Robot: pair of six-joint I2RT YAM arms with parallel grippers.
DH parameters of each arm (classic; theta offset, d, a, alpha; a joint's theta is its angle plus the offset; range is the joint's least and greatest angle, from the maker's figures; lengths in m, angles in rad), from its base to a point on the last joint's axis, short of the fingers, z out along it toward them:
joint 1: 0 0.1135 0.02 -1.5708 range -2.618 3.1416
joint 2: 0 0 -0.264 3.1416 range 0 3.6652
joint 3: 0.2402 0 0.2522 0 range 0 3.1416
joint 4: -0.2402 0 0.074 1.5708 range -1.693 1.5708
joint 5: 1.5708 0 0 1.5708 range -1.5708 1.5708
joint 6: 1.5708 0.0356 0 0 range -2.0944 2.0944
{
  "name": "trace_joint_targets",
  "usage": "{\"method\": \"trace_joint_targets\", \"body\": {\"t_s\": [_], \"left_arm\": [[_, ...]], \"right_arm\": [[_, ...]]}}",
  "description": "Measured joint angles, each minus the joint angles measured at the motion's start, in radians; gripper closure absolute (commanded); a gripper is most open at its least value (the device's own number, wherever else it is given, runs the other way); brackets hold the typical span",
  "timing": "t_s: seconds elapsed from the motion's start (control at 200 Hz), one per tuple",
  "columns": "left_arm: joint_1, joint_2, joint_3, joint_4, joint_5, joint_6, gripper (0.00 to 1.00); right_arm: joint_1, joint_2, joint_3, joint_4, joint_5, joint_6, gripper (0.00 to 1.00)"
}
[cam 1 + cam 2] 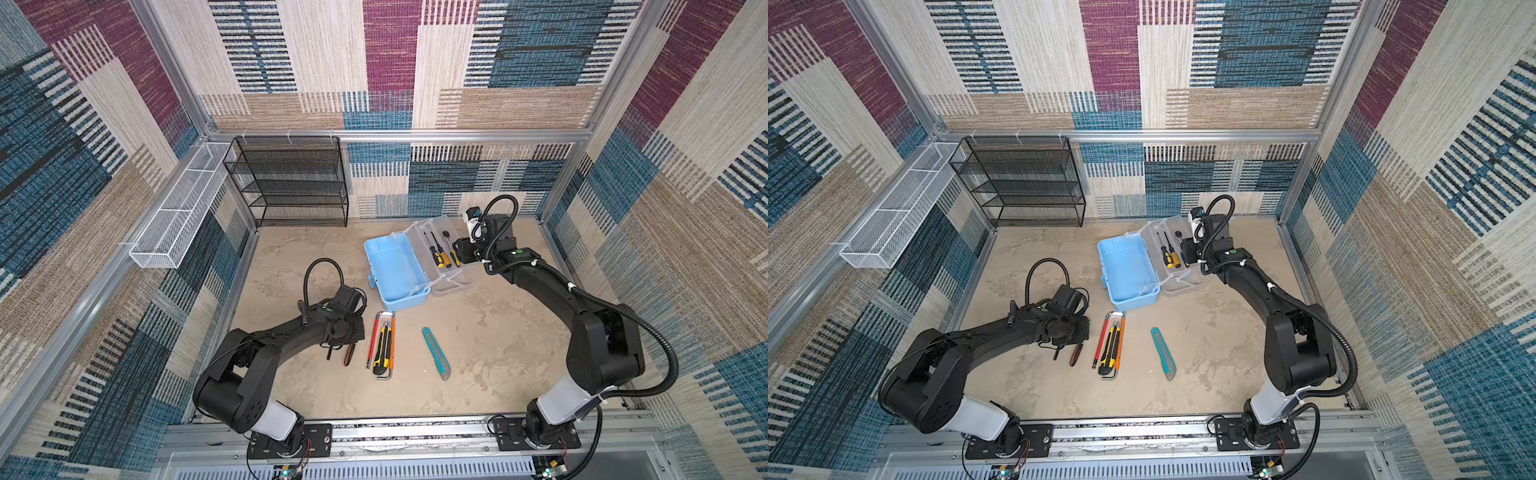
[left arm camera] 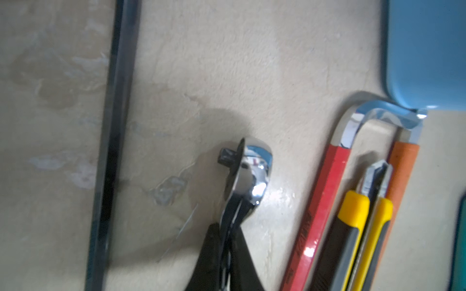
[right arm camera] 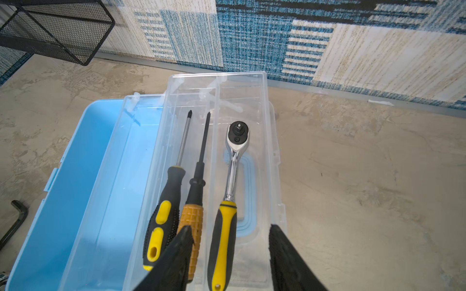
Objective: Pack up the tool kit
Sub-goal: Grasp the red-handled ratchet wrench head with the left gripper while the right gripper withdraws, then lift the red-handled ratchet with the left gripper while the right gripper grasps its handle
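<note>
The tool kit's light-blue box [image 1: 395,270] stands open with its clear lid [image 1: 446,282] laid back to the right. In the lid lie two screwdrivers [image 3: 174,196] and a yellow-handled ratchet [image 3: 227,226]. My right gripper [image 3: 230,241] hovers open over that ratchet's handle, its fingers well apart. My left gripper [image 2: 230,234] is shut on the chrome shaft of a second ratchet [image 2: 252,171], whose dark handle [image 1: 349,355] shows in both top views, low at the table.
A red hex key [image 1: 372,340], an orange hex key [image 1: 392,340] and a yellow-black knife [image 1: 382,353] lie together right of the left gripper. A teal knife [image 1: 436,353] lies further right. A black hex key [image 2: 113,126] lies beside the held ratchet. A black mesh rack [image 1: 291,183] stands at the back.
</note>
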Motion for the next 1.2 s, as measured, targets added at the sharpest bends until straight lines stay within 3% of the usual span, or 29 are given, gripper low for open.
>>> {"method": "trace_joint_targets", "body": {"t_s": [0.17,0.456,0.691,0.912,1.197], "left_arm": [[0.0,-0.033,-0.003,-0.025,0.008,-0.013,1.0],[0.0,-0.17,0.039,-0.023,0.007,-0.04,1.0],[0.0,-0.177,0.092,0.069,0.031,-0.101,1.0],[0.0,-0.105,0.198,0.191,0.061,-0.158,1.0],[-0.016,-0.072,0.225,0.288,0.083,-0.208,1.0]], "right_arm": [[0.0,-0.06,-0.078,0.031,-0.023,0.023,0.44],[0.006,-0.239,-0.302,0.183,-0.194,0.078,0.32],[0.131,-0.334,-0.507,0.39,-0.305,0.172,0.24],[0.283,-0.294,-0.565,0.549,-0.317,0.245,0.22],[0.383,-0.175,-0.518,0.632,-0.313,0.301,0.22]]}}
